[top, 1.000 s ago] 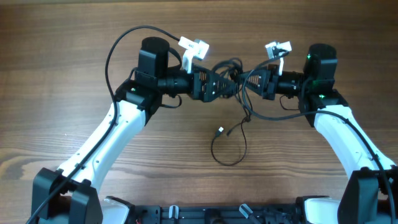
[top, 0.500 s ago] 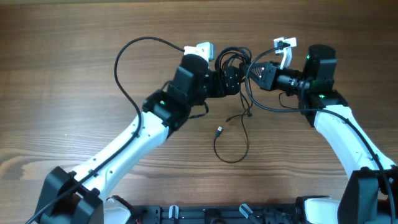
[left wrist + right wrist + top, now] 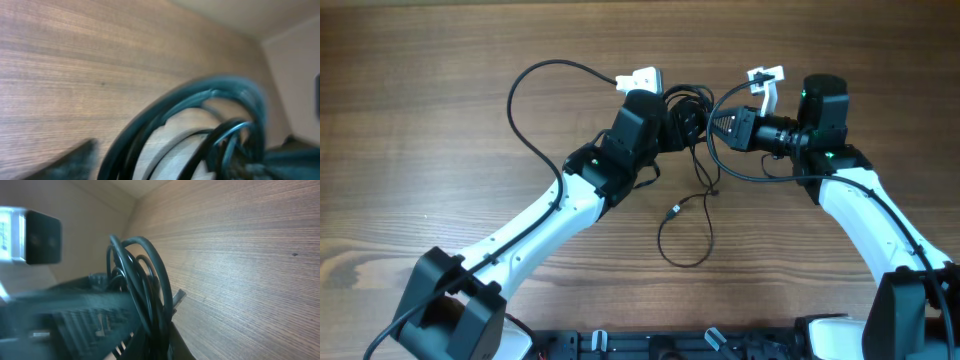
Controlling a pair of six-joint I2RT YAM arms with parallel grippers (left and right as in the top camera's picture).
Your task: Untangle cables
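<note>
The cables point(image 3: 688, 98) form a black tangled clump held above the table between the two grippers. One strand drops to a loose loop point(image 3: 685, 240) on the wood, ending in a small plug point(image 3: 673, 211). My right gripper point(image 3: 713, 125) comes in from the right and is shut on the cables point(image 3: 145, 280), which are pinched between its fingertips point(image 3: 167, 342). My left gripper point(image 3: 684, 126) is pushed into the clump from the left. In the blurred left wrist view, cable loops point(image 3: 165, 130) lie between its parted jaws, and wood shows beside one finger point(image 3: 75, 160).
The left arm's own thick black wire point(image 3: 530, 110) arcs out over the table at the back left. White camera mounts point(image 3: 640, 78) point(image 3: 765, 75) stick up behind both wrists. The robot base frame point(image 3: 650, 345) runs along the front edge.
My left arm has swung right and forward, bringing its gripper into the clump, and its jaws have narrowed. The right gripper has shifted slightly left with the cables.
</note>
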